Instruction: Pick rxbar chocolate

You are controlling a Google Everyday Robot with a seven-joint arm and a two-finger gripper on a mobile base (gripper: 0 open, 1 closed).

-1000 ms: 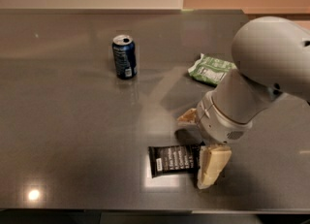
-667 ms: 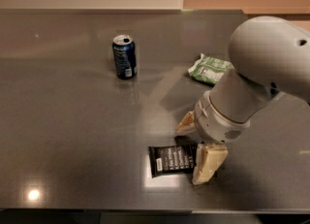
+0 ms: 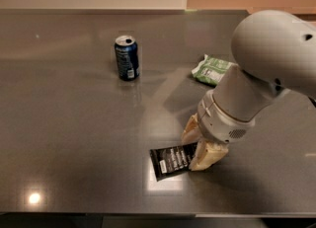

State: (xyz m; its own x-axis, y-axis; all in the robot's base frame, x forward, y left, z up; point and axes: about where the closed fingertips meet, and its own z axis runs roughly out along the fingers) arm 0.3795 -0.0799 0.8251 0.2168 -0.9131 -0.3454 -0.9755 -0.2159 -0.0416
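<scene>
The rxbar chocolate (image 3: 170, 161), a flat black wrapper with white text, lies on the dark table (image 3: 69, 138) near its front edge. My gripper (image 3: 193, 151) comes down from the right onto the bar's right end. Its two tan fingers (image 3: 205, 157) stand on either side of that end and press on it across its width. The bar still rests on the table, slightly skewed. The white arm (image 3: 256, 79) hides the table behind the gripper.
A dark blue soda can (image 3: 127, 57) stands upright at the back, left of centre. A green-and-white crinkly snack bag (image 3: 211, 69) lies at the back right, partly behind the arm. The table's front edge (image 3: 98, 213) runs just below the bar.
The gripper has stayed at the bar's right end and its fingers have drawn together around it. The bar has turned slightly. The can and the bag have not moved.
</scene>
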